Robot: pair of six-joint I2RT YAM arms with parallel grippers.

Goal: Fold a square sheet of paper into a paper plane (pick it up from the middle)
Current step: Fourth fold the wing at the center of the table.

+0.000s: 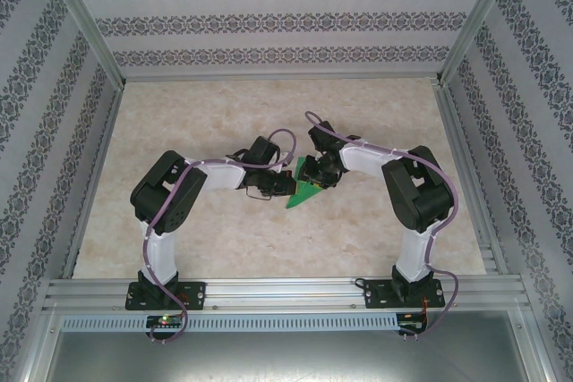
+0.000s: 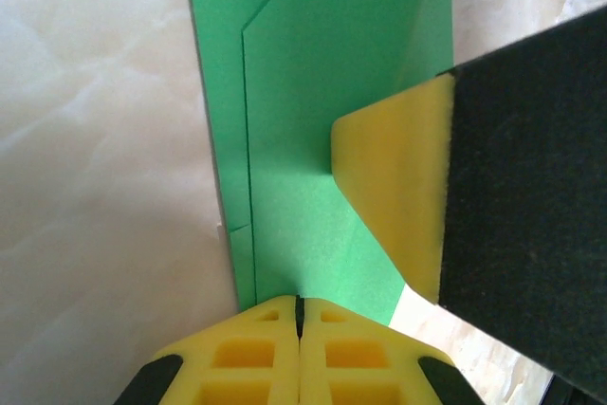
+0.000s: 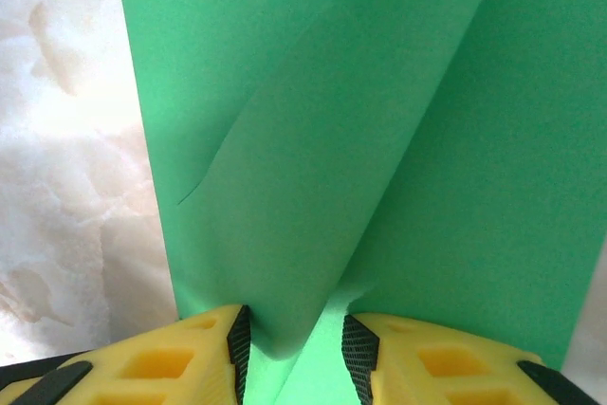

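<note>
Left wrist | left pincer clamped on green paper | right pincer narrow around fold, grip unclear

open table around, arms crowding centre paper

Pale marbled table enclosed by floral-striped wallpapered walls.

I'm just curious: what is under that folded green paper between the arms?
The pale marbled tabletop shows around the green paper; the patch directly beneath is covered by it.
</note>
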